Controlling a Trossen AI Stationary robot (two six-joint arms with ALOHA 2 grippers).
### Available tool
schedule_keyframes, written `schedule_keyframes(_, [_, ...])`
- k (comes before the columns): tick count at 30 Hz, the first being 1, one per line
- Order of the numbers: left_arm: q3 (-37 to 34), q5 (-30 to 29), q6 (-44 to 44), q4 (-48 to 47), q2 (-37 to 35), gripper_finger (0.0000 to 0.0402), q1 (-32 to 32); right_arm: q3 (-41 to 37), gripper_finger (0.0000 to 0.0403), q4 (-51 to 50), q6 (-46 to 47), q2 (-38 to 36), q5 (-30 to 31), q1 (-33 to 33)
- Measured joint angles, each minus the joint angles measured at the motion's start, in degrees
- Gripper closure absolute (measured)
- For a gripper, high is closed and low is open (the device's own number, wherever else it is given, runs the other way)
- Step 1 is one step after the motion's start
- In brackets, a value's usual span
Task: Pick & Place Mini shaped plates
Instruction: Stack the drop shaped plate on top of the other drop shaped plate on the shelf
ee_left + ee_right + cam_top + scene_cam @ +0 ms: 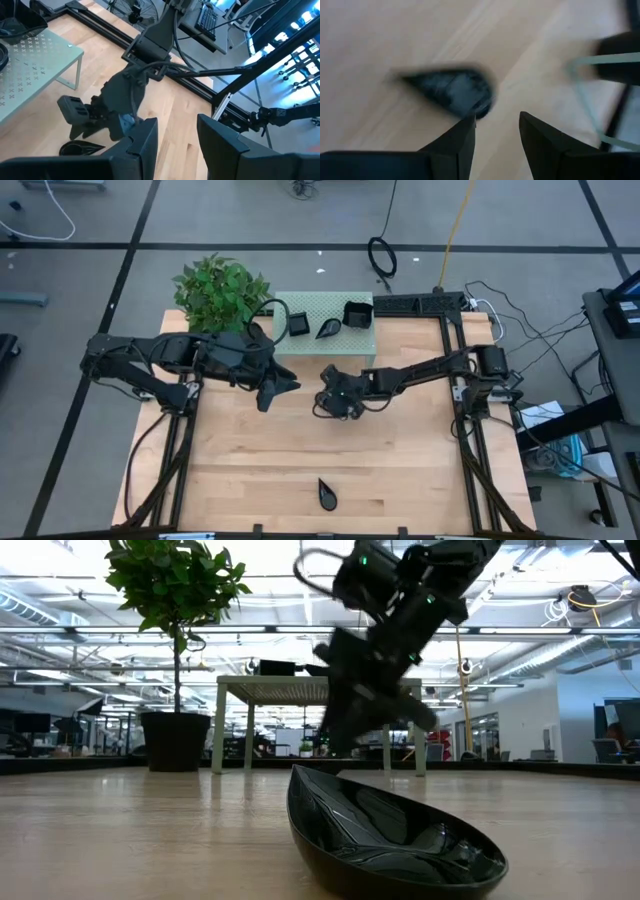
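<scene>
right now your closest teardrop plate [327, 494] lies alone near the front edge of the wooden table [240, 470], point toward the middle; it fills the foreground of the low view [395, 835], resting tilted on the wood. a second teardrop plate [452, 92] lies on the table just under your right gripper [333, 402], beside the fingers and not between them; the left wrist view catches its tip [82, 148] below that gripper. on the pale green perforated stand [320, 340] at the back of the table you have three more dishes: a square plate [297, 324], a small teardrop plate [327, 330] and a wavy-edged square plate [357, 314], near each other but apart.

your right gripper hovers over the table's middle with its fingers [462, 142] spread and nothing between them. your left gripper [280, 385] sits just left of it, in front of the stand, fingers [145, 145] parted and empty too. behind the left arm, a leafy potted plant [220, 290] stands at the table's back left corner.
</scene>
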Motion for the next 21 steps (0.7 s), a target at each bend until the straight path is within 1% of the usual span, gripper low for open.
schedule_keyframes(6, [0.0, 0.0, -0.3, 0.0, 0.0, 0.0261, 0.0, 0.0, 0.0259, -4.2, -12.1, 1.4, -0.6, -0.3])
schedule_keyframes(9, [0.0, 0.0, -1.2, 0.0, 0.0, 0.0261, 0.0, 0.0, 0.0259, -3.6, -16.3, 2.6, -1.4, -0.3])
schedule_keyframes(16, [0.0, 0.0, -1.8, 0.0, 0.0, 0.0261, 0.0, 0.0, 0.0262, -1.7, -21.3, 5.2, -1.5, -0.1])
schedule_keyframes(21, [0.0, 0.0, -1.7, 0.0, 0.0, 0.0261, 0.0, -1.1, 0.0285, 5.2, -22.4, 5.6, -1.5, 0.4])
